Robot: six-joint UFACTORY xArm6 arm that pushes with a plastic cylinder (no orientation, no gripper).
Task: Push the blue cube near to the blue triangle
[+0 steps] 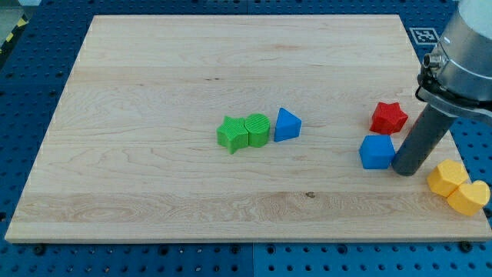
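1. My tip (405,171) touches the blue cube (377,151) on its right side; no claw here, just a rod.
2. Blue triangle (287,125) sits near the middle of the worktop (154,77).
3. An off-centre push may spin the cube away or clip the red star (389,118).

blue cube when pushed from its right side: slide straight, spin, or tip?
The blue cube sits flat and squat on the smooth wooden board, so it probably slides rather than tips. My tip is at its lower right edge, so an off-centre push may spin it.

Grey metal arm housing (466,54), black collar, straight dark rod ending in my tip (406,171).
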